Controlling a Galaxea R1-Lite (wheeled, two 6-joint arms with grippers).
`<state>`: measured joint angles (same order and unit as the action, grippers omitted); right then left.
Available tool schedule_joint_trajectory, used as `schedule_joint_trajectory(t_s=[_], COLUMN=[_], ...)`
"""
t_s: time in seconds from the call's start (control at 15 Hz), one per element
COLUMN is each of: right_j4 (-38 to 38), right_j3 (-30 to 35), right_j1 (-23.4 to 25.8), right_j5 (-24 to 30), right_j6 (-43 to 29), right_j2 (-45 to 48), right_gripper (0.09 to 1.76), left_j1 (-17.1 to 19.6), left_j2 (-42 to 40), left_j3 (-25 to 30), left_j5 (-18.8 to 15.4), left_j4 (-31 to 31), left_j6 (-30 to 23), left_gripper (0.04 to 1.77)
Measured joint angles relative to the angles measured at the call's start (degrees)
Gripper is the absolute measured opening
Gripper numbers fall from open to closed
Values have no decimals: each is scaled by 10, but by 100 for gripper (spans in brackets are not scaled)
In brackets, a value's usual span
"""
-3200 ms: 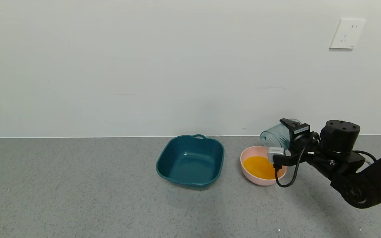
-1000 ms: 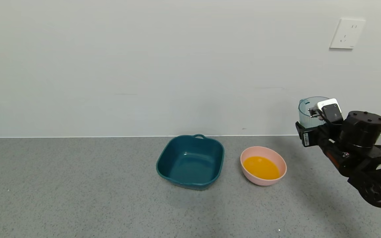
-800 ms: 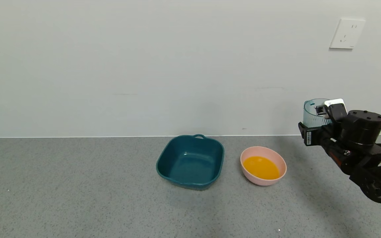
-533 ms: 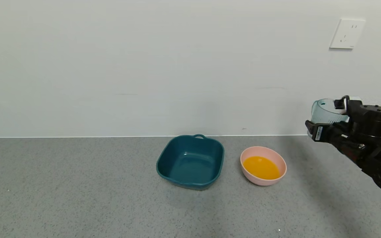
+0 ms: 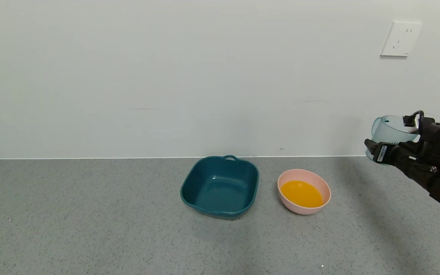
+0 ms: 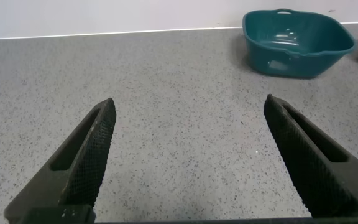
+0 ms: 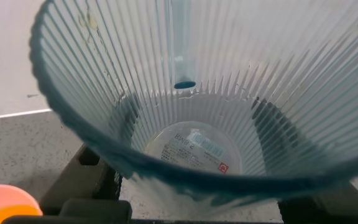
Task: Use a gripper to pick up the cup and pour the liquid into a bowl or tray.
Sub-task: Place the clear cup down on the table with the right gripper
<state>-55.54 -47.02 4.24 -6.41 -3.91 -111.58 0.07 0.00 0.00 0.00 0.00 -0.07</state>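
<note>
**Pour done — empty cup awaits set-down at right edge**

Right end effector is clamped on the ribbed blue-green cup, holding it upright, off the worktop, near the right edge and close to the back wall. Right wrist view looks straight down into the cup: no liquid in it, just a label on the base. The orange liquid sits in the pink bowl, which rests on the worktop approx mid-depth, right of centre, just beside the teal square tray; tray looks empty. Cup is well apart from the bowl, to its right.

Step, as I read it: pouring is finished, task's main aim met; what's left is parking the cup.

Next move calls for: lower w/ cup kept upright onto bare worktop near the right edge, clear of the bowl, then release and back off w/o tipping it.

Left end effector: fingers wide apart, nothing held, well above the worktop, idle.
</note>
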Motion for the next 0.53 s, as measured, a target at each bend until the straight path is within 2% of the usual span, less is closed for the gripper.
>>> schedule_joint_trajectory(t_s=[0.53], right_j4=[-87], right_j3=[3], right_j1=[-2], right_j5=[1], right_j6=[3], right_j2=[-94], right_gripper=[135], left_j1=[0], left_j2=[0], left_j3=[0], left_j5=[0], left_j4=[0], left_j6=[0], left_gripper=[172])
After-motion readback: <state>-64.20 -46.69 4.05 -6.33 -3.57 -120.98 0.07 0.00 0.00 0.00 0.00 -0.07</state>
